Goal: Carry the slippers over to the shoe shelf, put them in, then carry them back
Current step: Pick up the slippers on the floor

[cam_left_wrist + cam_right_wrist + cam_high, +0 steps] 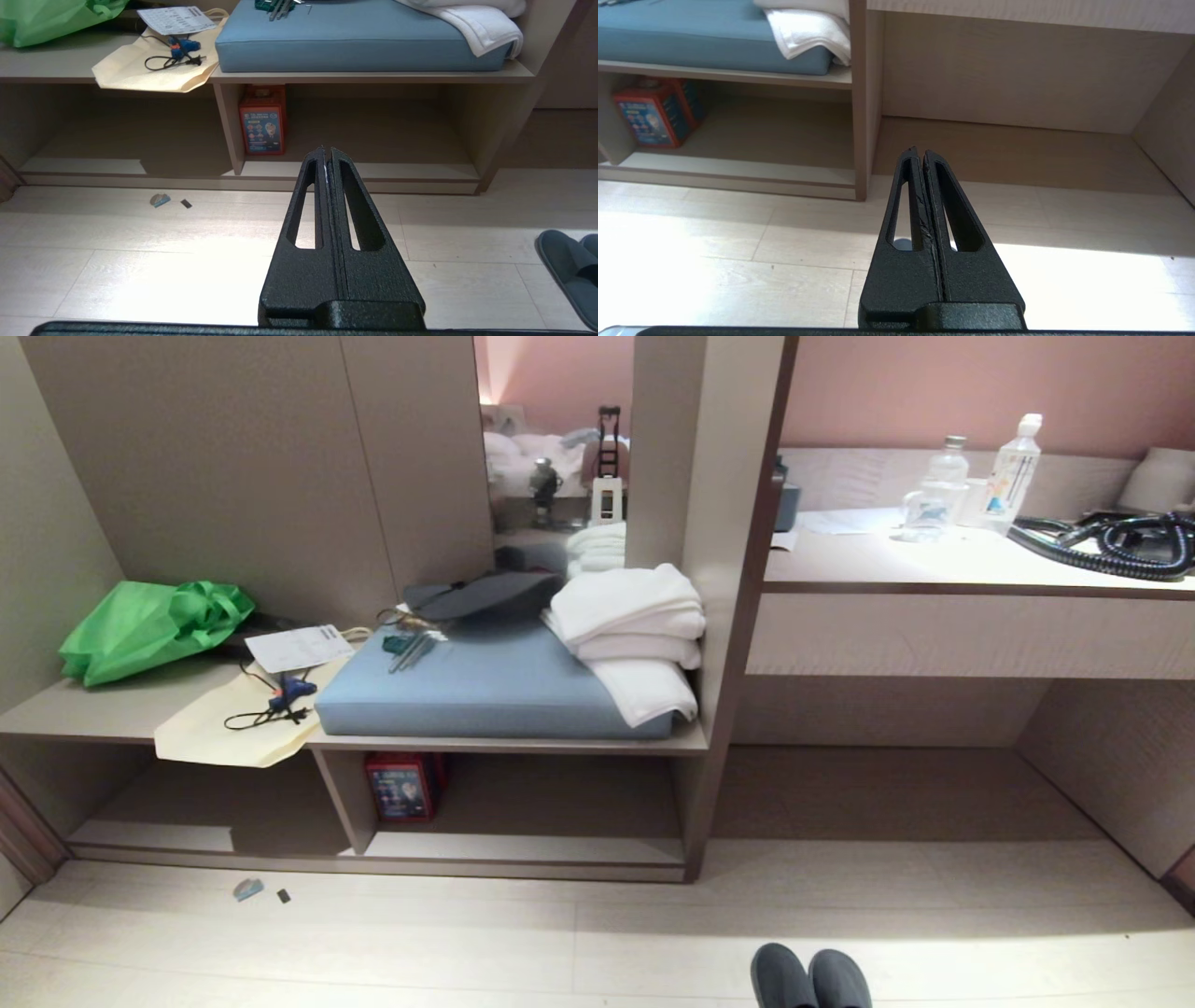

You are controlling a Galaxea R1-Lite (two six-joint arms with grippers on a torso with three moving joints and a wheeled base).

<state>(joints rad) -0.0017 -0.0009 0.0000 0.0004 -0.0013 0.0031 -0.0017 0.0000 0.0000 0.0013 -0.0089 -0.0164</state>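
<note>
The slippers (810,978) lay side by side on the floor, well short of the shoe shelf (523,847). Our left claw (327,150) and right claw (920,151) were both pressed together and empty, so we judged we should spread one wide and come down over the bands.

My head camera looks down from well back at the shoe shelf (523,849); both wrist cameras sit well above the floor, facing it at a downward slant — all share its cubby.
</note>
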